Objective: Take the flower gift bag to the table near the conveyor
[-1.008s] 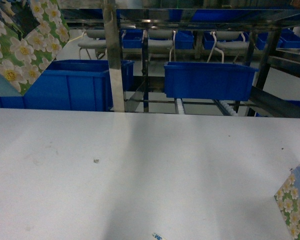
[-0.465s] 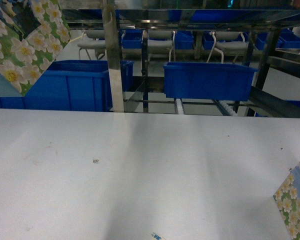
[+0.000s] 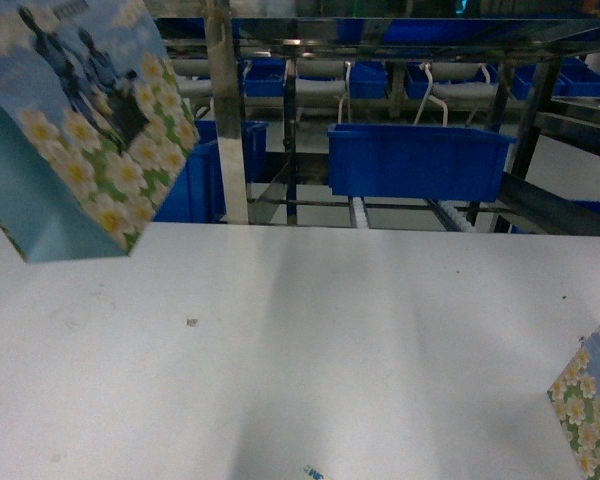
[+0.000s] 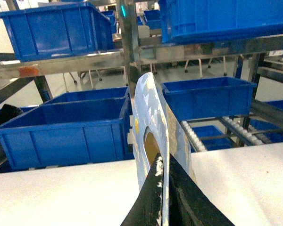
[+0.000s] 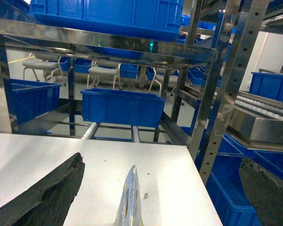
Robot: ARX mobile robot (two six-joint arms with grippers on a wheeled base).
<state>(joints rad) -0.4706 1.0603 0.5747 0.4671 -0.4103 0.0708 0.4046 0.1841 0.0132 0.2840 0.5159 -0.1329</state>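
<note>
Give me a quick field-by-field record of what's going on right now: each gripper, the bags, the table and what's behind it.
left gripper: shut on the flower gift bag, held above the table
right gripper: open, fingers either side of a second bag, not touching
second bag: standing at the table's right edge
behind table: conveyor racks holding blue bins

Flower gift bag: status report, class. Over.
Left gripper shut on flower gift bag, carried above table. Right gripper open around a second bag. Nothing in the way.
</note>
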